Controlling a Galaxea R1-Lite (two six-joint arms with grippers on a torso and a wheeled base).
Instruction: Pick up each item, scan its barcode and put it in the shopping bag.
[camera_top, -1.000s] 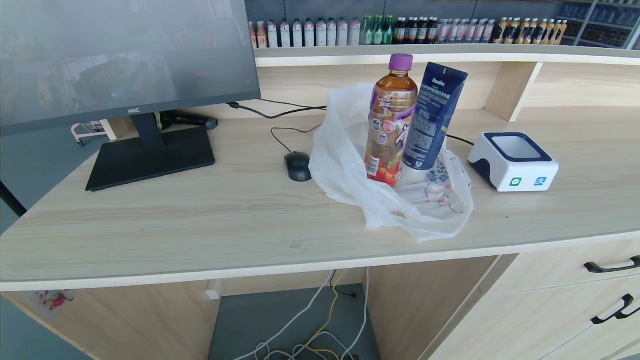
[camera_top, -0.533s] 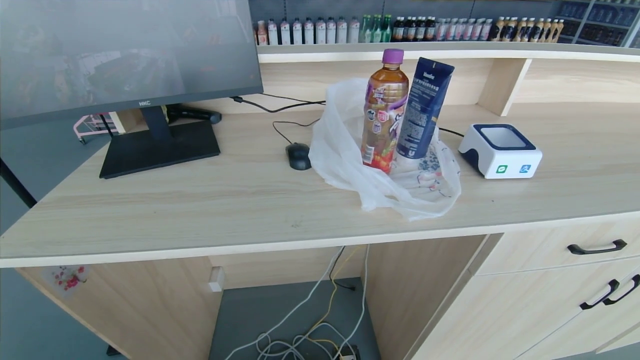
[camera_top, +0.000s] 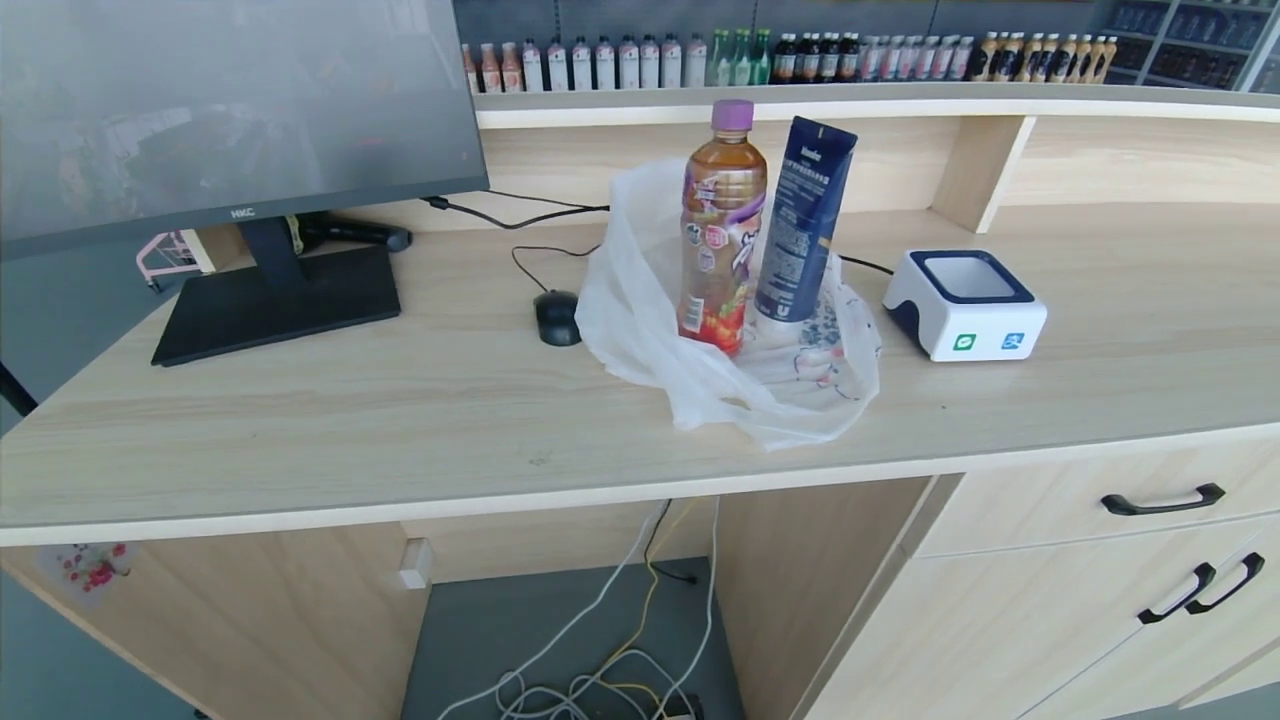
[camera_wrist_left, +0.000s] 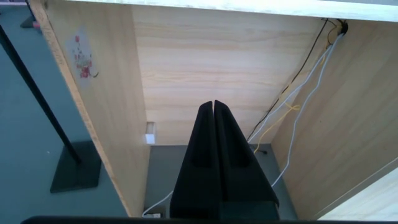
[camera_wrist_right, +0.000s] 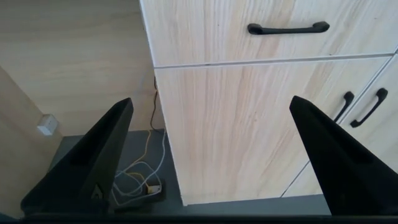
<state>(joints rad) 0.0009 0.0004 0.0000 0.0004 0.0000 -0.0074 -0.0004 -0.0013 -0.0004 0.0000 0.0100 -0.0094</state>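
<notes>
In the head view, a long wooden counter (camera_top: 400, 400) is stretching across. A white shopping bag (camera_top: 640, 330) is lying open near the middle of it. A tea bottle (camera_top: 718, 250) with a purple cap is standing upright in the bag. A dark blue tube (camera_top: 800, 220) is standing just beside the bottle, on the bottle's right, and is tilting a little. The bag's thin plastic is bunching up behind and around both. A white and blue scanner (camera_top: 965, 305) is sitting on the counter near the bag, on its right. A black mouse (camera_top: 557, 317) is lying just left of the bag, and a big monitor (camera_top: 220, 100) is standing farther left. Wires (camera_top: 600, 640) are hanging down under the counter.

In the left wrist view, the left tool (camera_wrist_left: 213, 106) is hanging low under the counter, pointing at a wood panel (camera_wrist_left: 205, 62). Its two black fingers are pressing together with nothing between them.

In the right wrist view, the right tool (camera_wrist_right: 210, 102) is facing a drawer with a black handle (camera_wrist_right: 288, 28). Its two fingers are standing wide apart, holding nothing.
</notes>
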